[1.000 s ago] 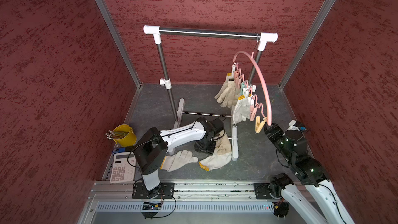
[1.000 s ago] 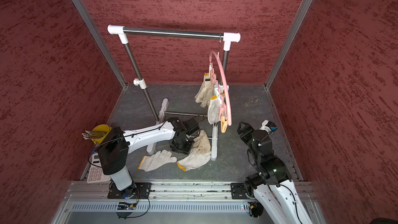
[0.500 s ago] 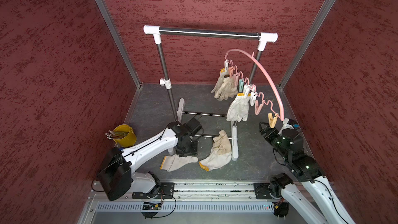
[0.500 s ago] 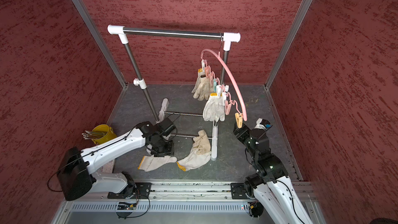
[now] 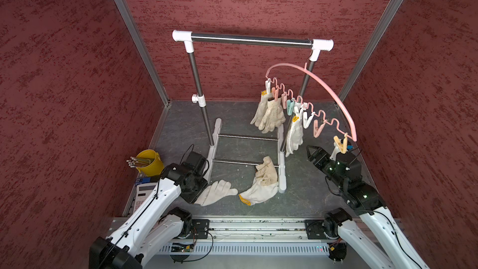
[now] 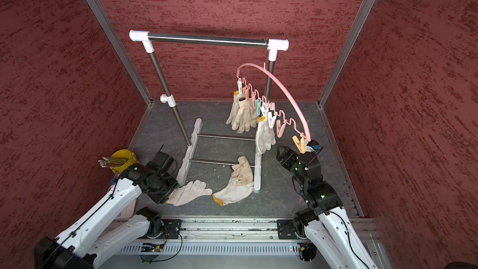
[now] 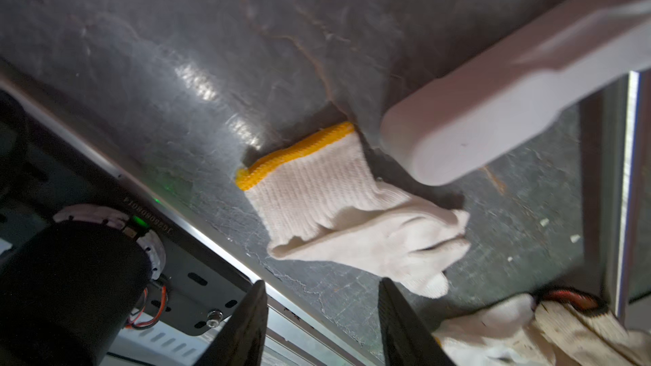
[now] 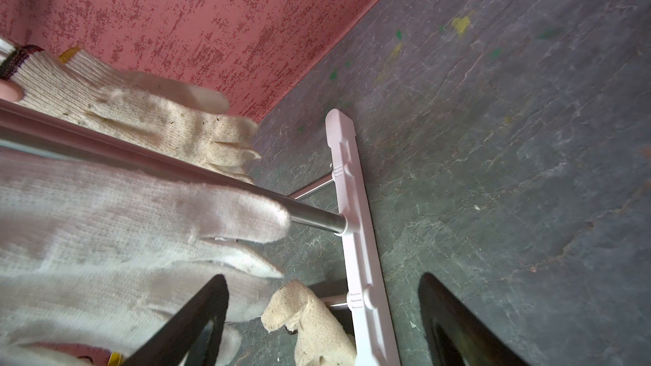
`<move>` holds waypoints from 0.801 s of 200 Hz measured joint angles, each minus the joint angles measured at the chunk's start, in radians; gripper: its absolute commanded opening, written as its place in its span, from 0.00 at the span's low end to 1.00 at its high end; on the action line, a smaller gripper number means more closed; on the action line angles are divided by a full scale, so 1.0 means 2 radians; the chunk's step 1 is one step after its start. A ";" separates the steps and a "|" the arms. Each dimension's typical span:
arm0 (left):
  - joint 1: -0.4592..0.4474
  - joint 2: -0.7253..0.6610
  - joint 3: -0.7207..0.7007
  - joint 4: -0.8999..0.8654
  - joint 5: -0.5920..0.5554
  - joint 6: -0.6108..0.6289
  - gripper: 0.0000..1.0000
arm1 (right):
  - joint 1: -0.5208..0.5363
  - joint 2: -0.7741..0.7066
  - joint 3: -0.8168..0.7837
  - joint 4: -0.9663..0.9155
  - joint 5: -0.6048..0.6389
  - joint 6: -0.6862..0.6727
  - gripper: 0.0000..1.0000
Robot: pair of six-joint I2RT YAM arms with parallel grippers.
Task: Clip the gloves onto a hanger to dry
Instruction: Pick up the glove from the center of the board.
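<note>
A white glove (image 5: 217, 192) (image 7: 334, 205) lies flat on the floor, its yellow cuff toward my left gripper (image 5: 194, 197) (image 7: 320, 281). That gripper hovers open just short of the cuff, with nothing between its fingers. A dirtier beige glove (image 5: 261, 182) (image 8: 310, 318) is draped over the rack's low crossbar. The pink hanger (image 5: 328, 91) hangs from the right end of the rack's top bar. Two gloves (image 5: 269, 115) and a third (image 5: 293, 133) are clipped to it. My right gripper (image 5: 311, 151) (image 8: 322, 276) is open and empty below the hanger's near end.
The steel rack (image 5: 248, 38) stands mid-floor on white feet (image 5: 282, 177) (image 7: 493, 100). A yellow cup of pencils (image 5: 150, 161) and a calculator (image 5: 143, 192) sit at the front left. Red walls close in three sides. Free clips (image 5: 316, 128) dangle near my right gripper.
My left gripper has left the beige glove and moved left and back to the white glove's cuff. The hanger has swung round, showing its clip row more broadside. The right arm barely moved.
</note>
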 measured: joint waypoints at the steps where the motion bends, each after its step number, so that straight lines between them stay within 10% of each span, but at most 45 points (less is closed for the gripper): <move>1: 0.001 0.000 -0.002 -0.001 0.001 -0.002 0.50 | 0.000 0.000 0.000 0.001 0.000 -0.001 0.85; 103: 0.017 0.013 -0.104 0.069 0.018 -0.107 0.49 | 0.000 0.026 -0.003 0.007 -0.009 -0.028 0.85; 160: 0.017 0.015 -0.125 0.127 0.023 -0.113 0.19 | 0.000 0.040 -0.002 0.008 -0.013 -0.028 0.85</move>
